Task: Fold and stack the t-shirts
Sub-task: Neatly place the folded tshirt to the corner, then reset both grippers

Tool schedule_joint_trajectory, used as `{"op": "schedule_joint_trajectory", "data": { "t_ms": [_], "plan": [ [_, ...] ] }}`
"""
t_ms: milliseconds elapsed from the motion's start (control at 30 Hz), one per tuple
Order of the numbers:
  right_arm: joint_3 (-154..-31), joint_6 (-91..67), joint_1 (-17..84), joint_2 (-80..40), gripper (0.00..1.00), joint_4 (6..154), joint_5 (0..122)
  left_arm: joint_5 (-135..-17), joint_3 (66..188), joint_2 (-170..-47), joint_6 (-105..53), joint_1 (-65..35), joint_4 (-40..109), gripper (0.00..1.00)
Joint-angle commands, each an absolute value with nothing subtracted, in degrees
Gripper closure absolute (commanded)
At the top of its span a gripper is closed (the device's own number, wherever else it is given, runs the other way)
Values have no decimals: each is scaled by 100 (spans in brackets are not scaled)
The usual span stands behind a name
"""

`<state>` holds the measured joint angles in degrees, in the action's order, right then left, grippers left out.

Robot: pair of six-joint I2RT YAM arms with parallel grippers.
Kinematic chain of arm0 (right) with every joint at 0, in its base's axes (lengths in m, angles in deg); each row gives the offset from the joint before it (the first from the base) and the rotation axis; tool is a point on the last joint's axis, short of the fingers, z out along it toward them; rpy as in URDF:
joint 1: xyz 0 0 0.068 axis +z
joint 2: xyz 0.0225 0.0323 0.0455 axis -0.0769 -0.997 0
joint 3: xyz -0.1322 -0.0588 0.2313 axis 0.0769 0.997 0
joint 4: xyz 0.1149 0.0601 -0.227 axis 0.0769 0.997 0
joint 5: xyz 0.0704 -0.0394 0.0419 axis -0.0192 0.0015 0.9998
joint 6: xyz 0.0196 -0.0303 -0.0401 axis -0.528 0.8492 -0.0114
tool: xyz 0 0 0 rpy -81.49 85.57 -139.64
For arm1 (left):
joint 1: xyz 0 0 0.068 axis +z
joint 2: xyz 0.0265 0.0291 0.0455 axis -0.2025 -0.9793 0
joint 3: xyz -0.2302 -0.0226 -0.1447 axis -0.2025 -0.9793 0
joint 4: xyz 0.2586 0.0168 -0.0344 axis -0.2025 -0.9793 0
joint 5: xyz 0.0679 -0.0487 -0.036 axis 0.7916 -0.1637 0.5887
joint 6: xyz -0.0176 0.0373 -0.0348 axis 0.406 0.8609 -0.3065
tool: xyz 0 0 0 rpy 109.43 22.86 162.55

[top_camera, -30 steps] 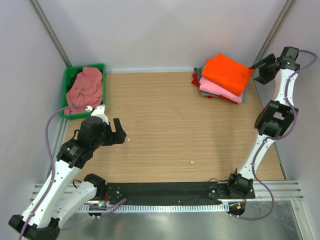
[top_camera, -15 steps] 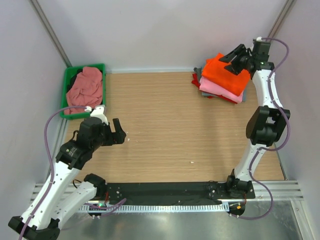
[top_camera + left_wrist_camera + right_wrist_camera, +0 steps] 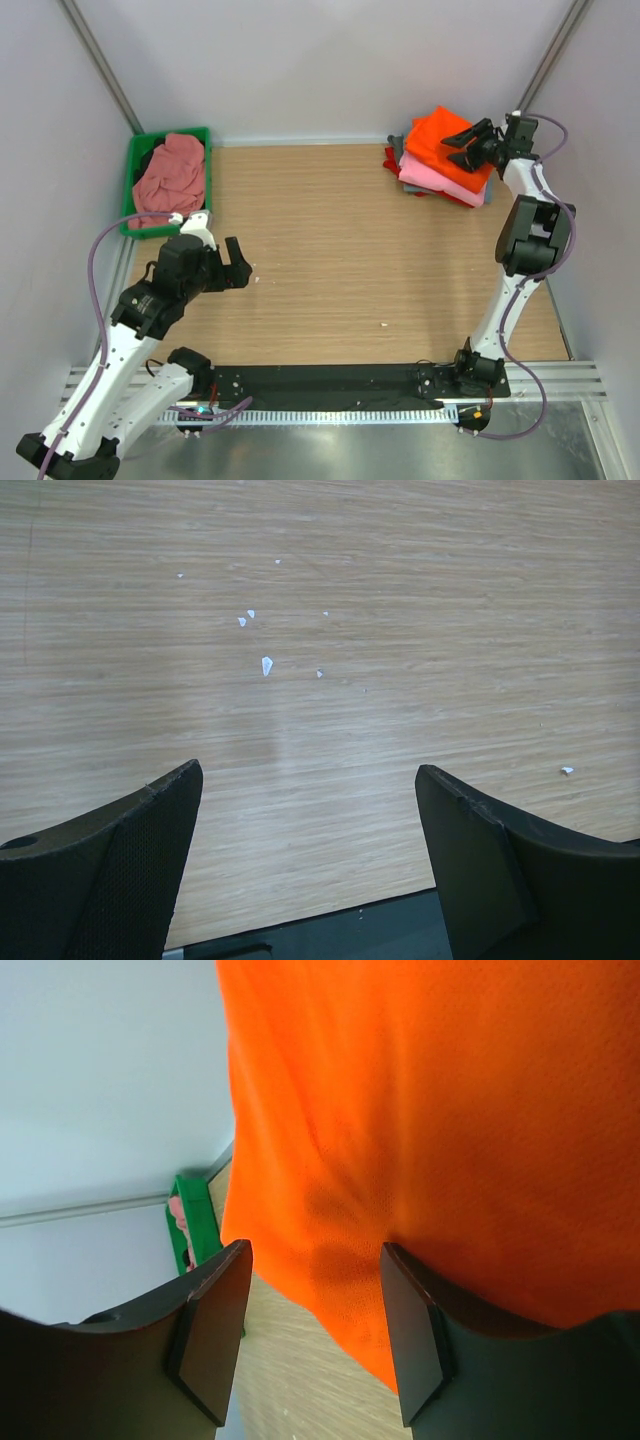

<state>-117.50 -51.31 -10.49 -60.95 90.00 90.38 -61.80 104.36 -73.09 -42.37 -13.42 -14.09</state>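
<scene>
- The right gripper (image 3: 312,1260) has its fingers (image 3: 212,1330) partly spread, with nothing pinched between them. They are right against the bright orange folded cloth t-shirt (image 3: 428,135), though actual contact is unclear.
- The orange shirt tops the stack over a pink folded t-shirt (image 3: 430,172), at the far right corner of the wooden table (image 3: 350,250).
- The left gripper (image 3: 310,780) is spread wide and empty above bare wood.

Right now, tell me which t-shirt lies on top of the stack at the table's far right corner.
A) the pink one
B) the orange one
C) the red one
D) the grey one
B: the orange t-shirt lies uppermost, and the pink t-shirt shows only as a band under its near edge.
</scene>
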Motion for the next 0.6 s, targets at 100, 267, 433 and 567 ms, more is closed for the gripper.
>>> {"op": "schedule_joint_trajectory", "data": {
  "t_ms": [100,267,433,567],
  "plan": [
    [-12177,-5458,-1080,-6073,39,8438,9660,-6262,10422,-7313,-4189,-1319,-1178,12],
    [-13414,-5677,-1045,-5495,36,8650,9766,-6244,10413,-7313,-4198,-1319,-1178,12],
    [-13761,-5057,-782,-4423,32,9350,9626,-6174,10422,-7340,-4198,-1319,-1187,11],
    [-12203,-3959,-132,-3105,31,9994,8757,-6121,10422,-7383,-4207,-1319,-1204,12]
  ]
}}
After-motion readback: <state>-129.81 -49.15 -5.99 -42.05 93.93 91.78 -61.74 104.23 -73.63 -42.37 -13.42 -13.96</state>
